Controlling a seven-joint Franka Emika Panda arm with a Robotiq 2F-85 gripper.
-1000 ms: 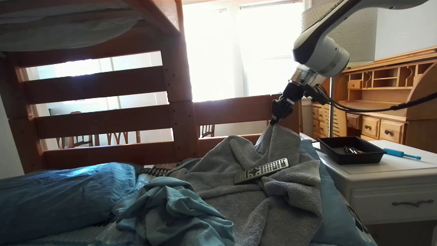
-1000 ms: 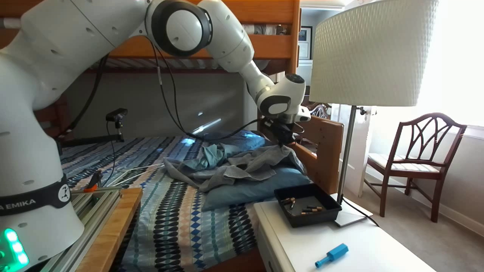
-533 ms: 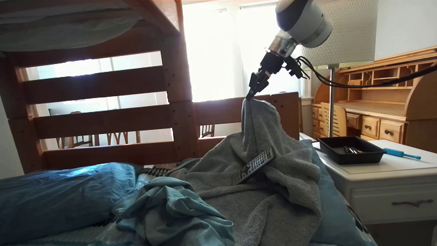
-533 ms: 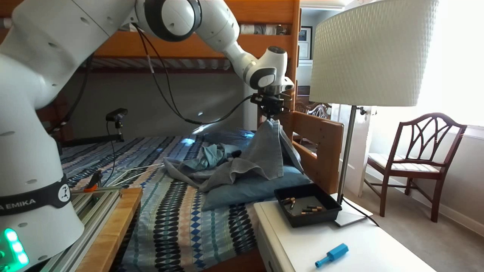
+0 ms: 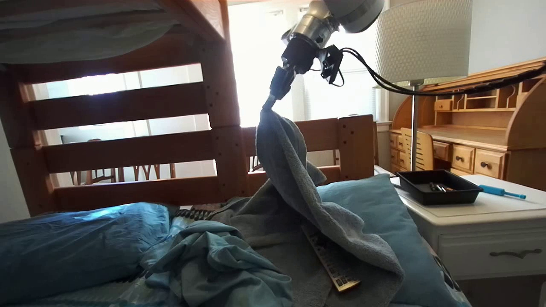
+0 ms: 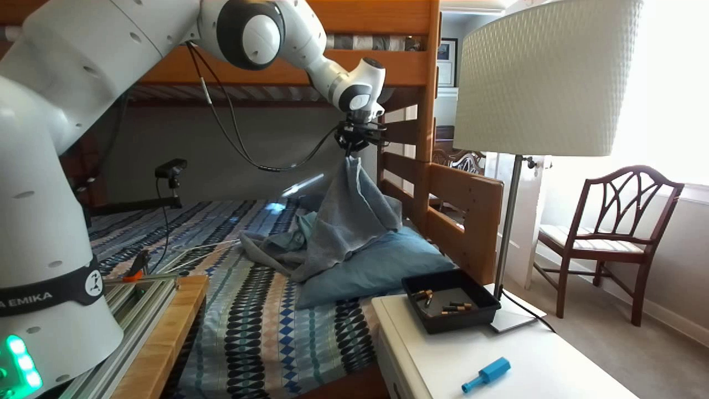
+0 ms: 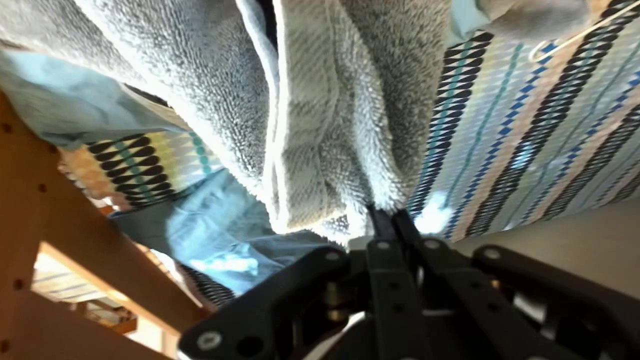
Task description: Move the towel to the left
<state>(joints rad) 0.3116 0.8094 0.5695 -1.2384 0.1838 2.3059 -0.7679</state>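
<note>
The grey towel (image 5: 279, 153) hangs from my gripper (image 5: 267, 105) as a raised peak in both exterior views. Its lower part still rests on the bed and on a blue pillow (image 5: 362, 192). In the other angle the towel (image 6: 346, 216) drapes down from the gripper (image 6: 349, 153). In the wrist view the gripper (image 7: 391, 212) is shut on the towel's edge, and the towel (image 7: 310, 115) fills the upper middle. A remote control (image 5: 330, 260) lies tilted on the towel's lower part, its upper end shaded by a fold.
A teal cloth (image 5: 226, 264) lies bunched beside the towel, with another blue pillow (image 5: 85, 247) beyond. The wooden bed rail (image 6: 465, 221) stands behind. A black tray (image 6: 451, 321) and a blue tool (image 6: 487, 374) sit on the white nightstand by a lamp (image 6: 545, 83).
My gripper has risen and moved left in both exterior views, pulling the towel up into a peak. The blue pillow is more uncovered. The remote has turned and slid down the towel.
</note>
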